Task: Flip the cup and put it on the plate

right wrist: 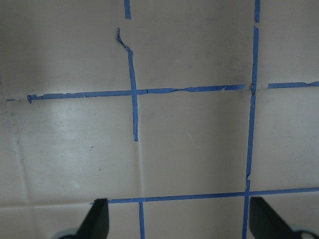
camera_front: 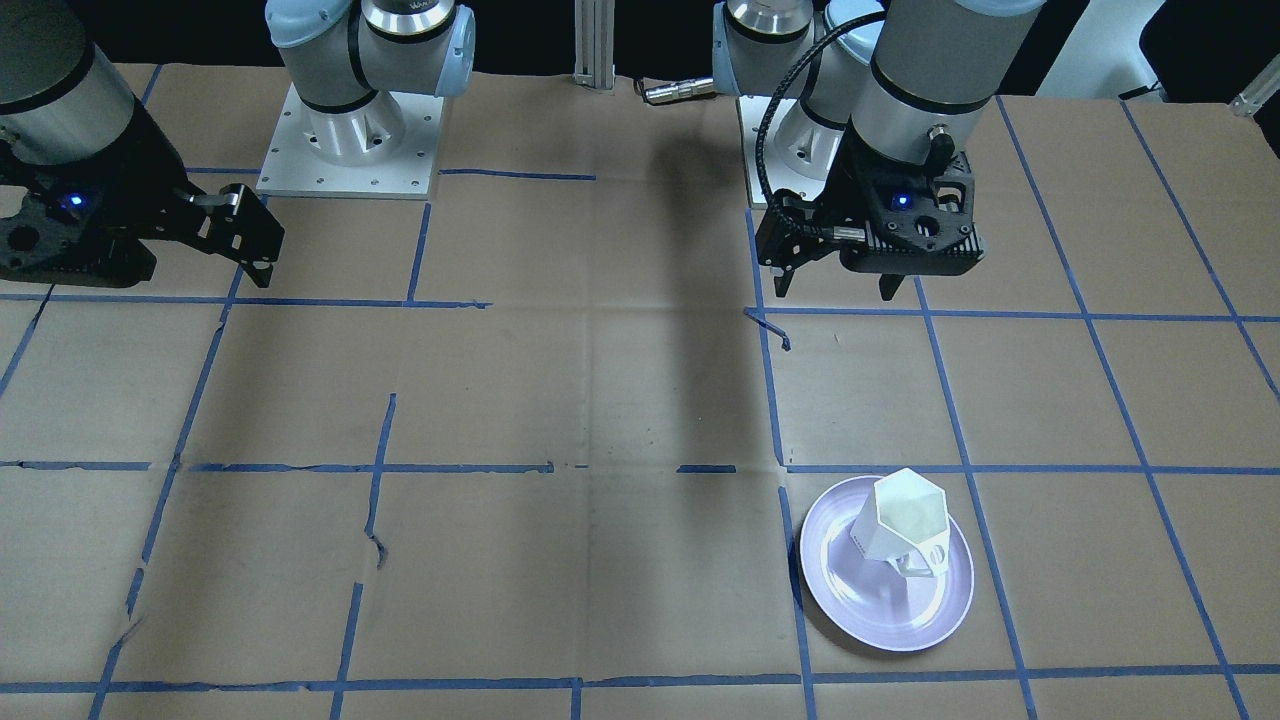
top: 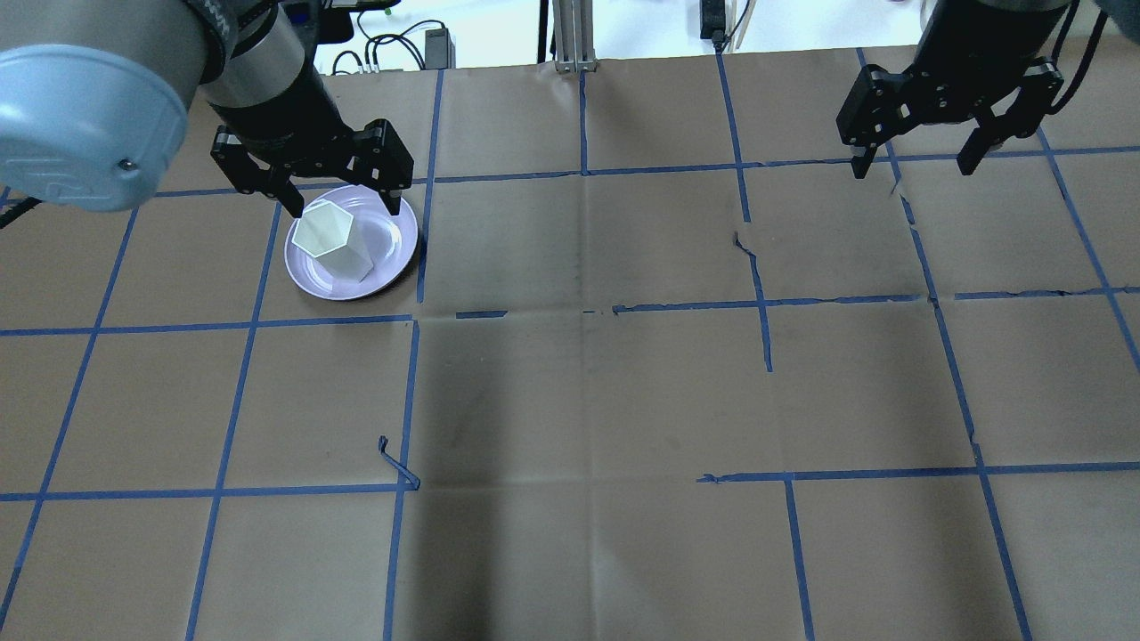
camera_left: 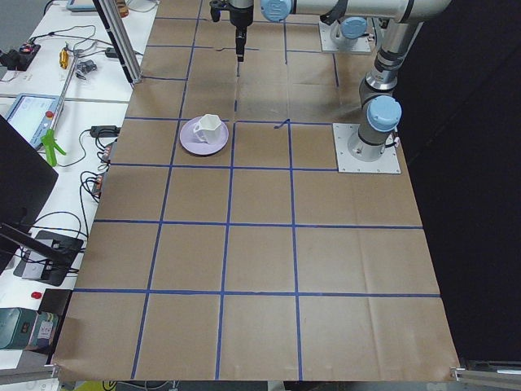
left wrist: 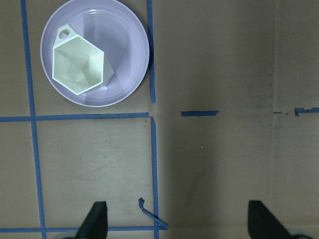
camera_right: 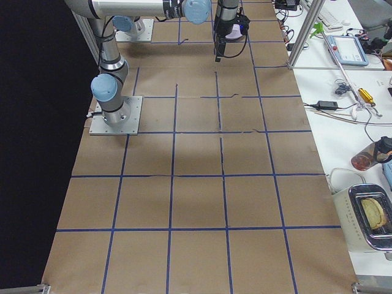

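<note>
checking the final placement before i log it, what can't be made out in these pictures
- Any side print on the cup: none shows in any view.
- The handle: hidden behind the cup's own body in the overhead view.
- Far rim of the plate: partly covered by the left gripper in the overhead view.
- Cup's foot: hidden under its wider rim in the left wrist view.
- Exterior right view: cup and plate are mostly hidden behind the left gripper.

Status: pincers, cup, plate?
Left pincer open, empty. Right pincer open, empty. White faceted hexagonal cup mouth-up on round glossy lavender plate. Nothing seen in the way.
</note>
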